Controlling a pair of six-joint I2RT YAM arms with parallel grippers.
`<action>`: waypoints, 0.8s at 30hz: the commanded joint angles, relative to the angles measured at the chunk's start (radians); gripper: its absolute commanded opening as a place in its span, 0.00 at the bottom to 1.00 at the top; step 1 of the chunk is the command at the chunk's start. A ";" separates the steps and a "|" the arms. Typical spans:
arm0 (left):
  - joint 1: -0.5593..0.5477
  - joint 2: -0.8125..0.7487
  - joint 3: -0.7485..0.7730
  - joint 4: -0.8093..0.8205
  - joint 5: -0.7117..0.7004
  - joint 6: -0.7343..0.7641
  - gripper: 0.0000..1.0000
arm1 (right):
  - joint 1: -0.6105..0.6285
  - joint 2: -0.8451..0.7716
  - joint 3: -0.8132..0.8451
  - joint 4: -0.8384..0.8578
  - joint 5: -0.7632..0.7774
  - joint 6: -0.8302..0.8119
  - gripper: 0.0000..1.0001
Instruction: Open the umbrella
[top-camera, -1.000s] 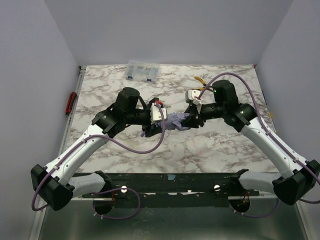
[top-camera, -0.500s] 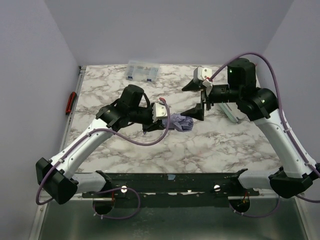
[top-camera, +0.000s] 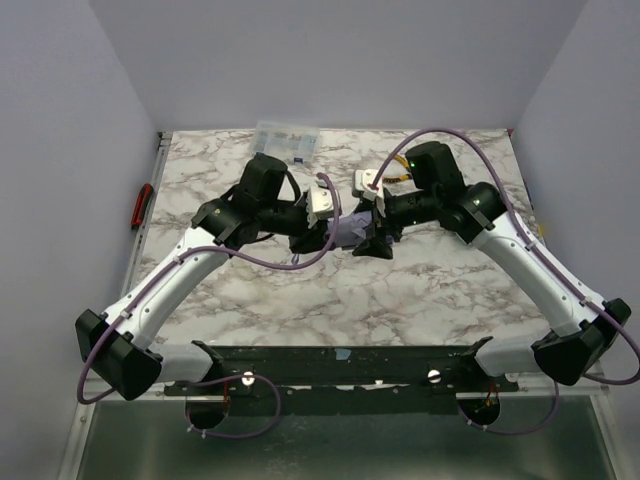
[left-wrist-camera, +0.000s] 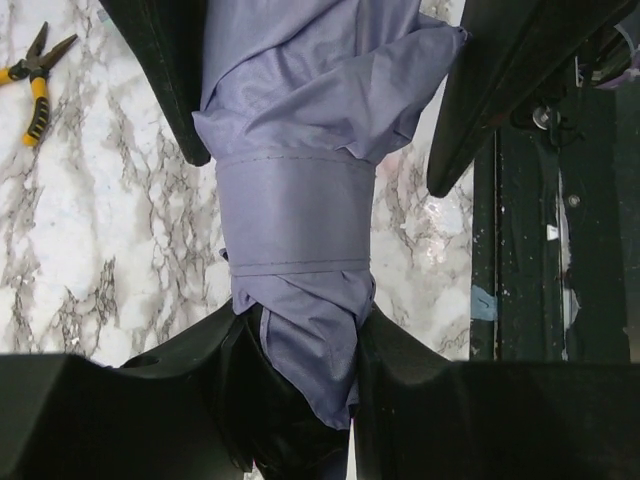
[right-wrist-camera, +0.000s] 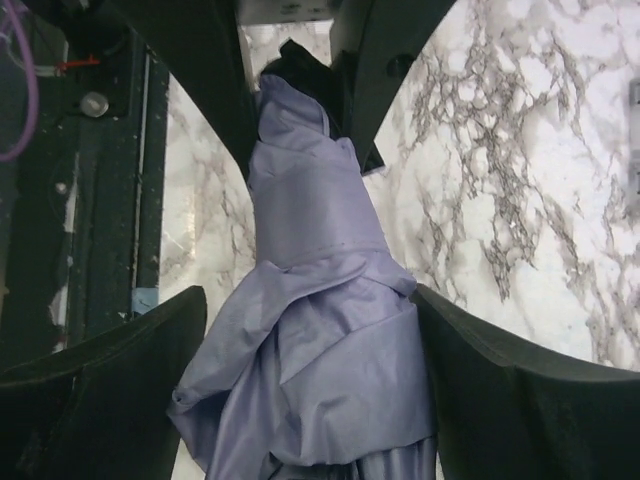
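Note:
The umbrella (top-camera: 348, 232) is folded, pale lavender, and held off the marble table between both arms. Its fabric strap (left-wrist-camera: 295, 215) is wrapped tight around the canopy. My left gripper (left-wrist-camera: 303, 320) is shut on the umbrella's narrow end. My right gripper (right-wrist-camera: 308, 300) stands wide open astride the bulkier, looser end of the umbrella (right-wrist-camera: 320, 380), whose folds brush both fingers (right-wrist-camera: 490, 370). In the top view the left gripper (top-camera: 325, 232) and the right gripper (top-camera: 372, 238) face each other near the table's middle.
Yellow-handled pliers (left-wrist-camera: 35, 75) lie on the marble behind the right arm, where the top view also shows the pliers (top-camera: 400, 178). A clear compartment box (top-camera: 285, 140) sits at the back edge. A red tool (top-camera: 143, 205) lies off the table's left edge.
The right gripper let go of the umbrella, lifted away to the back right, then came back around its loose end. The left gripper closed on the narrow end and shifted slightly right.

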 joint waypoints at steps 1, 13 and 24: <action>-0.005 -0.012 0.090 0.058 0.094 -0.025 0.00 | 0.018 0.000 -0.043 -0.037 0.068 -0.096 0.71; 0.172 -0.143 0.008 -0.086 0.111 0.048 0.93 | -0.028 -0.119 -0.113 0.006 0.009 -0.007 0.01; 0.162 -0.197 -0.202 -0.084 0.018 0.194 0.86 | -0.027 -0.171 -0.148 0.087 -0.047 0.074 0.01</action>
